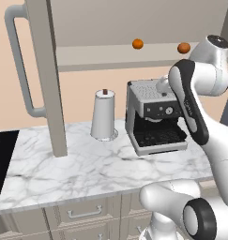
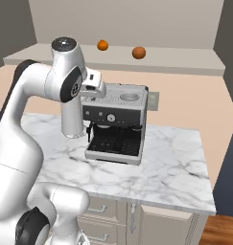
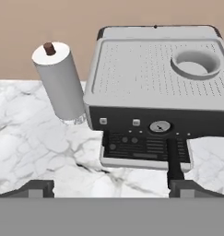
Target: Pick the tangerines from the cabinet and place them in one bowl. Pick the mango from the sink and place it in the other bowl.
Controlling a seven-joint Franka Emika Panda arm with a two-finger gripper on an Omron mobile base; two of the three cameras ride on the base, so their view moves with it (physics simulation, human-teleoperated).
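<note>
Tangerines (image 1: pixel 138 44) rest on the open cabinet (image 1: pixel 45 70) shelf, well above and behind the coffee machine (image 1: pixel 153 117). The tool (image 3: pixel 111 186) hovers over the marble surface (image 1: pixel 87 164), wide open and empty, facing down, so it must rise.

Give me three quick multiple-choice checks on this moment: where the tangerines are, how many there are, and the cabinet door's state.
1. Where are the tangerines?
A. on the cabinet shelf
B. on the counter
C. on top of the coffee machine

2. How many tangerines show?
A. one
B. two
C. three

3. The cabinet door is:
A. shut
B. open
C. missing

Answers:
1 A: both sit on the cabinet's inner shelf, above the coffee machine.
2 B: two orange balls, the second at.
3 B: the door stands swung out edge-on, its bar handle to one side, and the shelf is exposed.
</note>
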